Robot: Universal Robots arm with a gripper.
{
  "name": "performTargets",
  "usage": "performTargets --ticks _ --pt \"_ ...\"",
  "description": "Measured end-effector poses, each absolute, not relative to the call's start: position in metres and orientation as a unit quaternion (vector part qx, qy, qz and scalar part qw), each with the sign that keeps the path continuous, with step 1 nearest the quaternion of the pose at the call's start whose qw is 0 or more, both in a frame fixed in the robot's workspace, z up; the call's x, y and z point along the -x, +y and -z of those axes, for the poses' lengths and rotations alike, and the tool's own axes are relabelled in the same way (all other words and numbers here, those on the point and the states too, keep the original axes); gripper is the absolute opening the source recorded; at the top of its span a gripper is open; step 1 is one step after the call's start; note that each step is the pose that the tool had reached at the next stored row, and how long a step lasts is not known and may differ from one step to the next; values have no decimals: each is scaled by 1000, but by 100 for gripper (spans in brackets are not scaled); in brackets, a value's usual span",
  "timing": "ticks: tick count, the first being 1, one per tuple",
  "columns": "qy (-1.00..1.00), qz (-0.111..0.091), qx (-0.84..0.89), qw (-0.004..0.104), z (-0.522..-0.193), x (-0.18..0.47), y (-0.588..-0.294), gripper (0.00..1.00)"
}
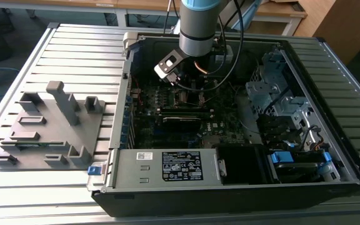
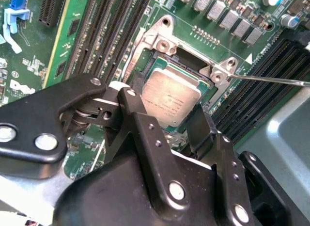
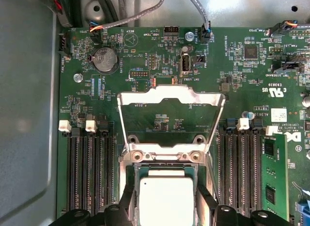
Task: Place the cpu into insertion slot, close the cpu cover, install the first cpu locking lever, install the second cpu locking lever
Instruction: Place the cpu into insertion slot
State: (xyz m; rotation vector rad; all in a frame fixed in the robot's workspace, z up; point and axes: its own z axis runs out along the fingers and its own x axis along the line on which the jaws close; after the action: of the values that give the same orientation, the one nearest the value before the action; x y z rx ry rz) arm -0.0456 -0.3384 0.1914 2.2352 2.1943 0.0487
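Black and angular, the gripper [image 2: 164, 109] straddles the cpu [image 2: 170, 94], a small flat square chip with a dull silver-grey metal top, in both wrist views. Whether it is clamping the chip or merely bracketing it I cannot tell. The chip sits at the insertion slot [image 3: 164, 167], the small square dark socket with a metal rim. It looks roughly level inside that rim, though I cannot make out whether it is fully seated.

Just beyond the socket the cpu cover [image 3: 170, 96], a thin silvery metal frame with a square cut-out, stands swung open. The dark green motherboard [image 3: 160, 66] shows through its centre. A thin steel locking lever [image 2: 271, 81] juts free from one socket corner, unlatched. Long narrow black memory slots [image 3: 92, 172] flank the socket.

In the exterior view the arm reaches down, upper middle of the frame, into the open black computer case [image 1: 230, 204]. A grey plastic fixture block [image 1: 48, 126] rests at the exterior view's left.

I judge the first step, placing the chip, to be in hand, with cover and levers not yet done. Finishing it calls for the chip to lie flat and square, with no sideways drag across the socket's contacts.
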Motion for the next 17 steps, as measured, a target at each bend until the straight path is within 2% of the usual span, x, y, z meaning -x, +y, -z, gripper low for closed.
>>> performTargets --ticks 17 --pt "700 -16 -714 4 -203 46 -338 60"
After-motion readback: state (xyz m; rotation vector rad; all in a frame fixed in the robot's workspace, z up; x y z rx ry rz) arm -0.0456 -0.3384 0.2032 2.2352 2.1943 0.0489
